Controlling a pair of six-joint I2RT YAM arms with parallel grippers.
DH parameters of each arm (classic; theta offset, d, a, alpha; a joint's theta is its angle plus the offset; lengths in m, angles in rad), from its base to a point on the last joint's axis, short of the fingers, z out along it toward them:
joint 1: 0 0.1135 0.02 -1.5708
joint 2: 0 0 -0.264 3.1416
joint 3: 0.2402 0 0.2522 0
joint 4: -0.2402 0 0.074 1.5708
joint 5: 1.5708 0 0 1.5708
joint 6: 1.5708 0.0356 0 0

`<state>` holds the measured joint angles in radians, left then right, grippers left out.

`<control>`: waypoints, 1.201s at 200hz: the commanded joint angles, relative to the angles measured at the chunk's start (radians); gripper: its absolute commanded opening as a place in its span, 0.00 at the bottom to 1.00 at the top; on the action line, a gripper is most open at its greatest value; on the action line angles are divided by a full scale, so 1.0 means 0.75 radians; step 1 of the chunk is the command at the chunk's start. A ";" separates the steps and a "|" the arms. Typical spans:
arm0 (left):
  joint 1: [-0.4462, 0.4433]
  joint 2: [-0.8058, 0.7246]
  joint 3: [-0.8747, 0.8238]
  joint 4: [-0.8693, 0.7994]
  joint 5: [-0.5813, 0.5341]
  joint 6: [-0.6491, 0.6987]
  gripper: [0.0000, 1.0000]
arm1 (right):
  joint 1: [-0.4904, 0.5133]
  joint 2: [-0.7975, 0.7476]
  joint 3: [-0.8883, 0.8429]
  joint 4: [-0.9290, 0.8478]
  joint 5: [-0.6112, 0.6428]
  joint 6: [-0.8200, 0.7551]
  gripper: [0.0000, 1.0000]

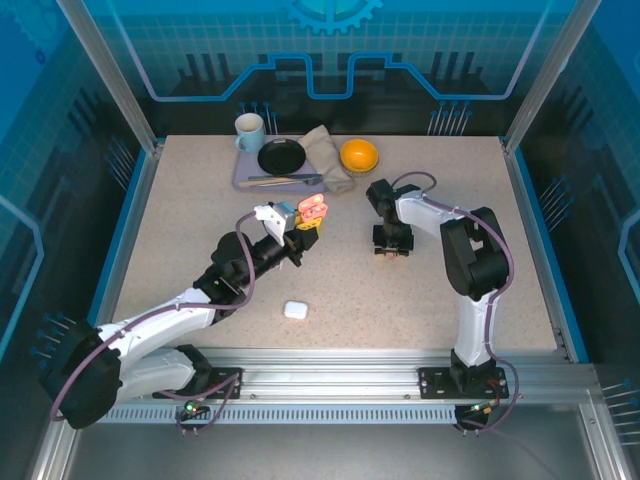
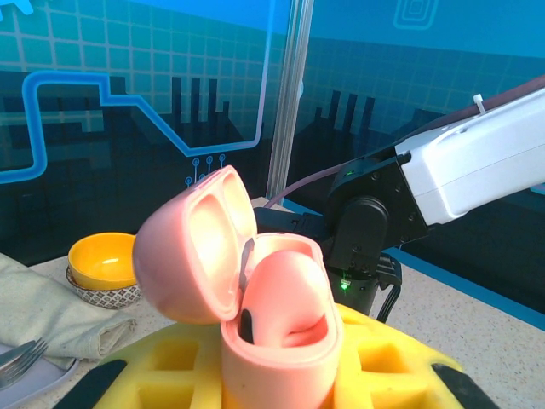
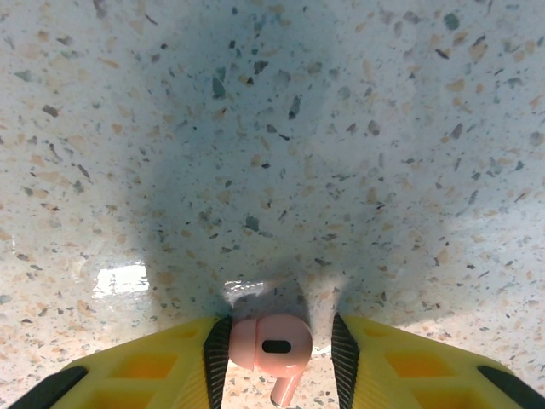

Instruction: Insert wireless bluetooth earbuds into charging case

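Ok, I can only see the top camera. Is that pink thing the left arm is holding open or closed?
Observer: Open. On the left wrist view the pink case has its lid flipped up, and the left gripper is shut on it.
Operator: And what's under the right gripper?
Observer: A pink earbud, down at the table, sits between the fingers of the right gripper.
Operator: Is it squeezing it?
Observer: Not yet. There is a gap on one side of it.
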<state>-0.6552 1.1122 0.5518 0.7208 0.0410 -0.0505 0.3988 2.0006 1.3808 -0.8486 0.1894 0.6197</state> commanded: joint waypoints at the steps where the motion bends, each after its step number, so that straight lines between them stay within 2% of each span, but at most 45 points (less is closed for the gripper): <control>1: 0.014 0.009 0.013 0.054 -0.006 -0.005 0.00 | -0.005 0.028 0.018 -0.009 -0.010 -0.016 0.40; 88: 0.013 0.038 0.021 0.077 0.000 -0.013 0.00 | -0.052 0.017 -0.009 0.045 -0.110 0.078 0.38; 157: 0.013 0.043 0.024 0.081 0.003 -0.014 0.00 | -0.065 0.022 0.002 0.031 -0.075 0.100 0.37; 240: 0.013 0.048 0.029 0.085 0.009 -0.026 0.00 | -0.066 0.049 0.050 -0.002 -0.008 -0.016 0.34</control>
<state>-0.6552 1.1446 0.5518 0.7387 0.0414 -0.0536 0.3656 2.0109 1.3964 -0.8478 0.1425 0.6373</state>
